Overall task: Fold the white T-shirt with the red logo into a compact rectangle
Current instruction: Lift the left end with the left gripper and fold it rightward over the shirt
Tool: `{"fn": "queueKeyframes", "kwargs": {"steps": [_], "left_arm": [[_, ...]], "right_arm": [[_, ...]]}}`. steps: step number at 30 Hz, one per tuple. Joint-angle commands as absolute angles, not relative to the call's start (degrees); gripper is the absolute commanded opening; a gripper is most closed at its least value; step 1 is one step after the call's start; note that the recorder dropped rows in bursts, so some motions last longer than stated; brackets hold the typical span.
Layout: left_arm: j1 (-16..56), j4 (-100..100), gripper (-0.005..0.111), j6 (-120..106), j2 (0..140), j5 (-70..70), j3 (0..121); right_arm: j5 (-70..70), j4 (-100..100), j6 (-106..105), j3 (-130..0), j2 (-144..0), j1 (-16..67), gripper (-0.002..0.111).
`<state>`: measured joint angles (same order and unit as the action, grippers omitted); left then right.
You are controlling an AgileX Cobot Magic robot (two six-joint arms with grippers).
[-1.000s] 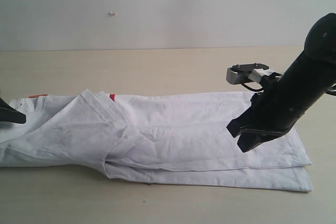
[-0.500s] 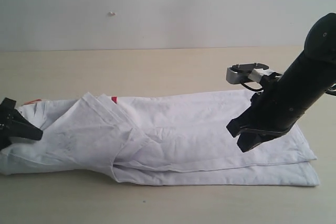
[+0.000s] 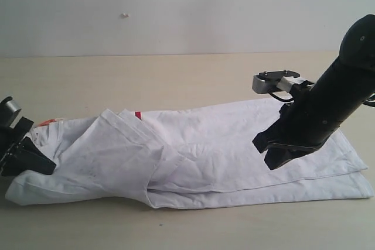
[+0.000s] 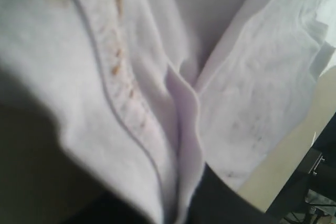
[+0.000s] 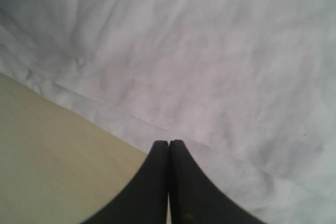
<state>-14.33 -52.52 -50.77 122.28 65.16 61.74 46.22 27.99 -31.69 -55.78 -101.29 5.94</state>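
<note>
The white T-shirt (image 3: 234,144) lies on the table as a long strip folded lengthwise, with a flap turned over near its left end. Only a small piece of the red logo (image 3: 137,115) peeks out at the far edge; the rest is hidden inside the folds. At the shirt's left end, my left gripper (image 3: 44,165) is shut on the shirt, and the left wrist view shows a ridge of white cloth (image 4: 184,129) pinched between the jaws of the left gripper (image 4: 181,208). My right gripper (image 3: 275,159) hangs above the shirt's right part, shut and empty (image 5: 169,142), over the shirt's hem (image 5: 210,51).
The beige table (image 3: 176,80) runs to a plain white wall at the back. Bare tabletop shows in front of the shirt (image 3: 176,226) and beside the hem in the right wrist view (image 5: 52,156). A dark frame (image 4: 310,182) stands beyond the table edge.
My left gripper has moved in to the right and closed on the shirt's left end. The whole shirt has slid to the right and bunched at its left end. The right arm has not moved.
</note>
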Motion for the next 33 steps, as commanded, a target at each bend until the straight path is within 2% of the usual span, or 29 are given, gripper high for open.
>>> {"fn": "queueKeyframes", "kwargs": {"steps": [1,13,20,27,33], "left_arm": [[-15.57,-51.89,0.0,-49.31,119.25,66.8,61.49],[-26.65,-54.62,0.0,-44.27,107.74,69.96,61.49],[-26.89,-55.36,0.0,-43.84,100.51,69.96,61.49],[-26.36,-63.82,0.0,-43.13,99.85,69.96,61.49],[-21.9,-65.41,0.0,-43.15,99.13,69.96,61.49]], "right_arm": [[46.36,28.32,-32.08,-55.84,-100.78,6.02,0.0],[46.24,28.42,-32.08,-55.84,-100.78,6.02,0.0],[46.5,29.77,-31.89,-55.84,-100.78,6.02,0.0],[46.61,29.77,-31.89,-55.84,-100.78,6.02,0.0],[46.27,29.77,-31.89,-55.84,-100.78,6.02,0.0]]}}
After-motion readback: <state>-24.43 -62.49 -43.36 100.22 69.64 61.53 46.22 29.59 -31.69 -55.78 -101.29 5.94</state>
